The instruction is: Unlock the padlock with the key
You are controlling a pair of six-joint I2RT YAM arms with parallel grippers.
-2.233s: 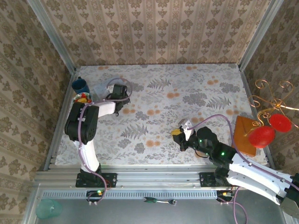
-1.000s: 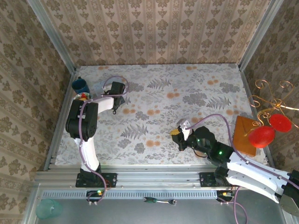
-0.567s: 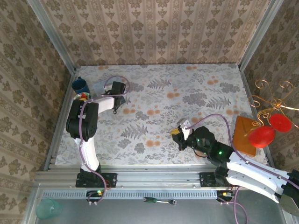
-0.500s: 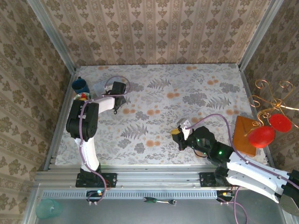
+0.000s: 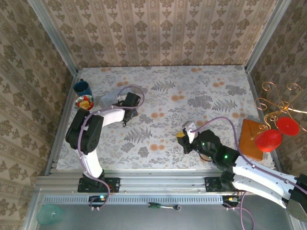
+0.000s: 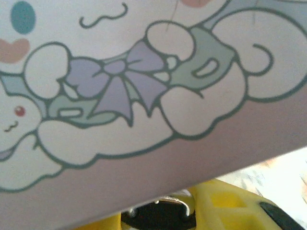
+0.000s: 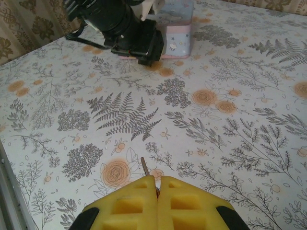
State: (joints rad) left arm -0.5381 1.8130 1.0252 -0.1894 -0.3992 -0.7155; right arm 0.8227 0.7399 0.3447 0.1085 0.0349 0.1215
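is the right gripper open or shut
Shut: the right gripper has its yellow fingers pressed together, pinching what looks like the key, whose thin metal tip pokes out.

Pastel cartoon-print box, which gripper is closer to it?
Left. The left gripper is close beside the pastel cartoon-print box; the right gripper is far across the floral table.
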